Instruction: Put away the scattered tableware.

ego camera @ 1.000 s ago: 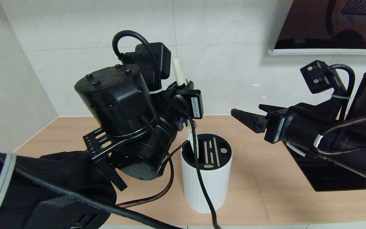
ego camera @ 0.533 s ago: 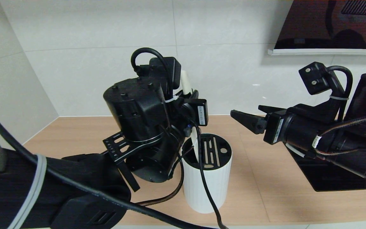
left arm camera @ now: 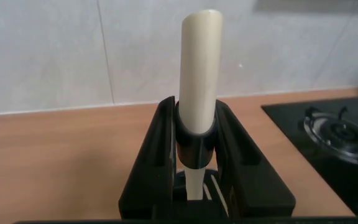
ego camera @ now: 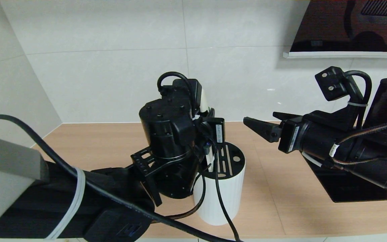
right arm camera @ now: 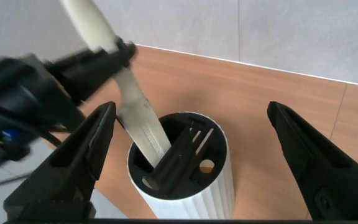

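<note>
The left fingers (left arm camera: 195, 135) are clamped on the cream handle of a knife (left arm camera: 199, 68), gripping it low, near where handle meets blade. The handle stands up above the fingers and the blade hangs below them. Held upright like this, the blade can drop straight into a slot. Directly beneath the fingers stands a white ribbed knife holder (ego camera: 222, 198) with a black slotted top. In the right wrist view the blade (right arm camera: 138, 118) slants down into the holder's wide opening on the side nearest the left fingers, so the knife looks partly sheathed, not yet seated.

The right fingers (ego camera: 262, 119) are spread wide apart and empty, hovering level with the left fingers, beyond the holder's far side. They seem to wait clear of the descent, near enough to steady the holder if it tips.

The holder sits on a wooden surface (ego camera: 274, 201), with a black stove (ego camera: 331, 188) below the right arm. A loose cable (ego camera: 220, 188) hangs under the left fingers across the holder's front and could snag.
</note>
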Controlling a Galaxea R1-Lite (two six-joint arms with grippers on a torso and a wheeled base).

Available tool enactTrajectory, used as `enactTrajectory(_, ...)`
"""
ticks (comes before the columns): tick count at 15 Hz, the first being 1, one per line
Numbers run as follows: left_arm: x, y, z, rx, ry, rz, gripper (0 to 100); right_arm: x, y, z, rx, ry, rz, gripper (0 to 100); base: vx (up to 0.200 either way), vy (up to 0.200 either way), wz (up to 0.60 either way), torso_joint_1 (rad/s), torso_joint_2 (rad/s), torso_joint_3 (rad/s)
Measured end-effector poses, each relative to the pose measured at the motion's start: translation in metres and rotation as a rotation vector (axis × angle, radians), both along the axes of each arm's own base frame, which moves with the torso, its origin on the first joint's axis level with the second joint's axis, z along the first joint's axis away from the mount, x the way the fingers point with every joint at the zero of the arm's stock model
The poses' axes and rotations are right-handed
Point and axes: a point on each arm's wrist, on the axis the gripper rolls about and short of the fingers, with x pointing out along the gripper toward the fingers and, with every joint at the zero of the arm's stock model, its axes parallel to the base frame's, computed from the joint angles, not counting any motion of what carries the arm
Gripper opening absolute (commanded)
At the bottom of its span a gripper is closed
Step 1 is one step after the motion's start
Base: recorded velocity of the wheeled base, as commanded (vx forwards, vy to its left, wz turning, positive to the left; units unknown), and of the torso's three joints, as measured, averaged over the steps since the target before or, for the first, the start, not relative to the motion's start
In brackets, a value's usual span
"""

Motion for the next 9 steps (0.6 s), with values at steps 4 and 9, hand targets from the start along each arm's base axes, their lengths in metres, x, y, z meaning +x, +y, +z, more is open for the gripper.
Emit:
enactTrajectory(4,0.004,-0.005,-0.014,0.005,0.031,0.001,0,0.001,0.000,-0.001,-0.003,0.003,-0.001,100,0.000,0.000,0.00,0.000,0.00,0.000)
enactTrajectory(9,0.009,-0.011,-0.038,0.039,0.080,0.005,0,0.001,0.000,-0.002,-0.004,0.004,-0.002,100,0.000,0.000,0.00,0.000,0.00,0.000)
